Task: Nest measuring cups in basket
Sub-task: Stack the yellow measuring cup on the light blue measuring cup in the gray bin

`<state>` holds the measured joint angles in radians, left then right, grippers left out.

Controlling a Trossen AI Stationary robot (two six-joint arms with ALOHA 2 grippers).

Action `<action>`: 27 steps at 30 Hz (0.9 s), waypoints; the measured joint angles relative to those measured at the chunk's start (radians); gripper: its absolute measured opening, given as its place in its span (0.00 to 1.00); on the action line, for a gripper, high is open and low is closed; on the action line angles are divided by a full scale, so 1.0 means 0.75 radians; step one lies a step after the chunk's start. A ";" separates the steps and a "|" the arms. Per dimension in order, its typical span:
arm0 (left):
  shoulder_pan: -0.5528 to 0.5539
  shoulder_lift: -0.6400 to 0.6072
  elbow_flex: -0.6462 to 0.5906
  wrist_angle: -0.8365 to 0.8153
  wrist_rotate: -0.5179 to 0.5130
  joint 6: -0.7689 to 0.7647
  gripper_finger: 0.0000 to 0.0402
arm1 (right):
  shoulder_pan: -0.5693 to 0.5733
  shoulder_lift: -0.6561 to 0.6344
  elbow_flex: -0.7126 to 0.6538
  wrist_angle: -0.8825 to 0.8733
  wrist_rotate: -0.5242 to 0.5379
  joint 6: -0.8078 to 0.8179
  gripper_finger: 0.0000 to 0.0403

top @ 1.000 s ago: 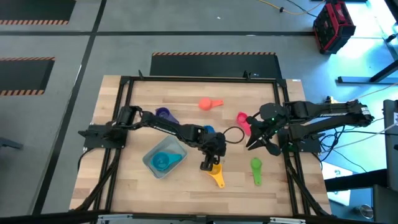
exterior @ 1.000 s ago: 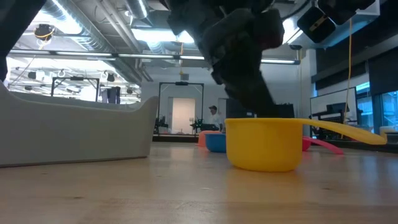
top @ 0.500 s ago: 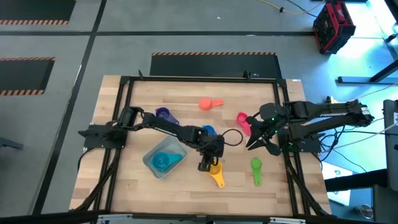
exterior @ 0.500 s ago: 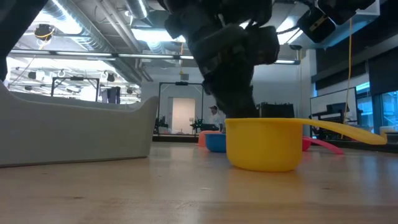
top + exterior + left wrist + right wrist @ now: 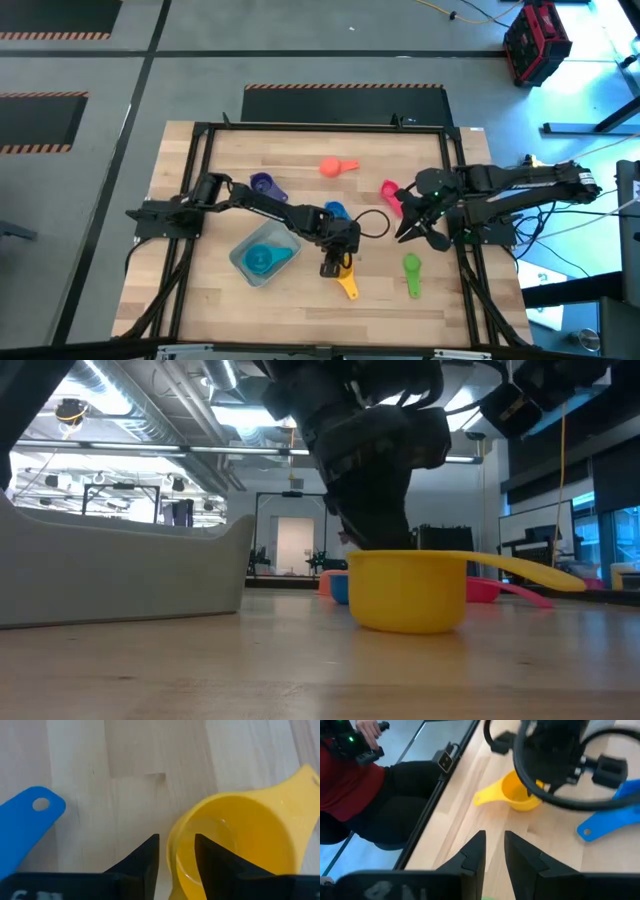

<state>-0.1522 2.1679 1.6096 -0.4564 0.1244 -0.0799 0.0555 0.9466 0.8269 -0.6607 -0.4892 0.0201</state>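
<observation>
Your left gripper (image 5: 336,262) is down at table centre, w/ its two fingers (image 5: 145,862) straddling the rim of the yellow-orange cup (image 5: 347,281): one finger outside the wall, the other inside the bowl. They are closing onto that rim, not yet pinching it. In the low view the cup (image 5: 405,592) sits flat on the wood, handle pointing right, w/ the arm coming down just behind it.

Teal cup (image 5: 262,259) already lies in the basket (image 5: 284,236), which sits left of your left gripper. Blue cup (image 5: 334,210) is just beside the left arm's wrist, its handle visible in the left wrist view (image 5: 27,827). Purple cup (image 5: 264,184) is further back-left, coral-orange cup (image 5: 334,167) at the back centre, pink-red cup (image 5: 390,195) next to your right arm, green cup (image 5: 412,268) on the right toward the front edge.

Your right gripper (image 5: 409,226) hangs over the table's right side, betw. pink-red and green cups, holding nothing; fingers (image 5: 475,851) nearly together w/ a narrow gap left. A person in red top (image 5: 345,780) stands beyond the table edge in the right wrist view.
</observation>
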 joint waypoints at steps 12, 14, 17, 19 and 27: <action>-0.002 -0.002 0.000 -0.036 -0.001 -0.157 0.04 | 0.000 0.001 -0.179 0.185 0.000 0.070 0.19; -0.007 -0.003 0.000 -0.038 -0.003 -0.199 0.04 | 0.000 0.001 -0.192 0.217 0.000 0.068 0.19; -0.015 -0.005 0.000 -0.040 -0.006 -0.257 0.05 | 0.000 0.001 -0.194 0.240 0.001 0.045 0.19; -0.023 -0.010 0.000 -0.043 -0.005 -0.304 0.04 | 0.000 0.001 -0.194 0.250 0.002 0.011 0.19; -0.037 -0.143 0.001 -0.148 -0.024 -0.501 0.03 | 0.000 0.000 -0.194 0.299 0.154 -0.075 0.19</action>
<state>-0.1798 2.0608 1.6100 -0.5671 0.1064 -0.4555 0.0555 0.9466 0.6811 -0.4365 -0.3739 -0.0361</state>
